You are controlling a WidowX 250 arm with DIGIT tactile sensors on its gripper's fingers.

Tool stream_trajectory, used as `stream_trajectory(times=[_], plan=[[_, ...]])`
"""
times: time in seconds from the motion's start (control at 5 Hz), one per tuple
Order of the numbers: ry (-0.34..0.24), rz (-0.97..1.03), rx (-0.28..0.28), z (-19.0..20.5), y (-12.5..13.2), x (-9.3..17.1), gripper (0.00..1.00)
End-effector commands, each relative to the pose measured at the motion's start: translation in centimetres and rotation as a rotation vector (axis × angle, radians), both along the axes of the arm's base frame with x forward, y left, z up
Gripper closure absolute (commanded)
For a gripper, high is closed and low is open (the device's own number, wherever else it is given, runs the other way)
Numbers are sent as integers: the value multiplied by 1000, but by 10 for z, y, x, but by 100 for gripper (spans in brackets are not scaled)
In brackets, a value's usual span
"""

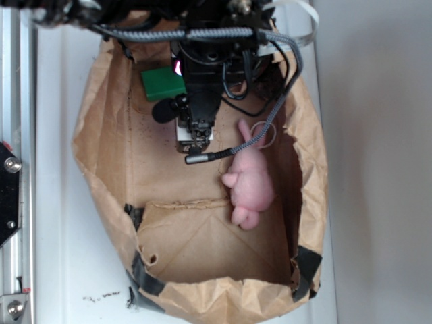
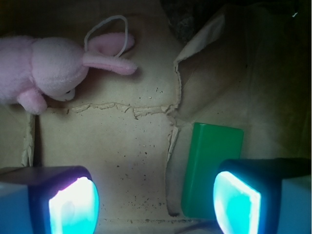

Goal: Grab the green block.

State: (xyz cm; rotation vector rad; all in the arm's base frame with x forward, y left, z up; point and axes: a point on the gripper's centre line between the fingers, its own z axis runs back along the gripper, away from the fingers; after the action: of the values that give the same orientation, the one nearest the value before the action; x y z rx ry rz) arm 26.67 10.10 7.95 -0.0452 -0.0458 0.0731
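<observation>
The green block (image 1: 163, 82) lies flat on the brown paper at the back left of the bag, partly under my arm. In the wrist view the green block (image 2: 210, 165) sits just inside my right finger, its long side running away from me. My gripper (image 2: 155, 204) is open, with glowing pads (image 2: 73, 207) wide apart and bare paper between them. From outside, my gripper (image 1: 194, 145) hangs to the right of and nearer than the block. Nothing is held.
A pink plush bunny (image 1: 247, 181) lies on the right side of the bag, and the bunny (image 2: 53, 70) shows at upper left in the wrist view. The paper bag's walls (image 1: 94, 135) rise all around. A torn paper flap (image 2: 195, 44) stands beyond the block.
</observation>
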Motion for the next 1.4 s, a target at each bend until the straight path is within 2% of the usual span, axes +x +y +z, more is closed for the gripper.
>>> stream_trajectory(times=[0.0,0.2,0.4,0.6,0.8,1.0,1.2], plan=[[49,63,-26,4,16,5,0],[-11,33,-3,0,1,-8,0],[-25,15,-45,1,-8,-18,0],[-72,-7,-44,-1,-13,-25,0],[-66,22,-23,-8,-4,-17,0],[-58,35,-37,-2,8,-15,0],[-67,75,-25,4,22,-13,0]])
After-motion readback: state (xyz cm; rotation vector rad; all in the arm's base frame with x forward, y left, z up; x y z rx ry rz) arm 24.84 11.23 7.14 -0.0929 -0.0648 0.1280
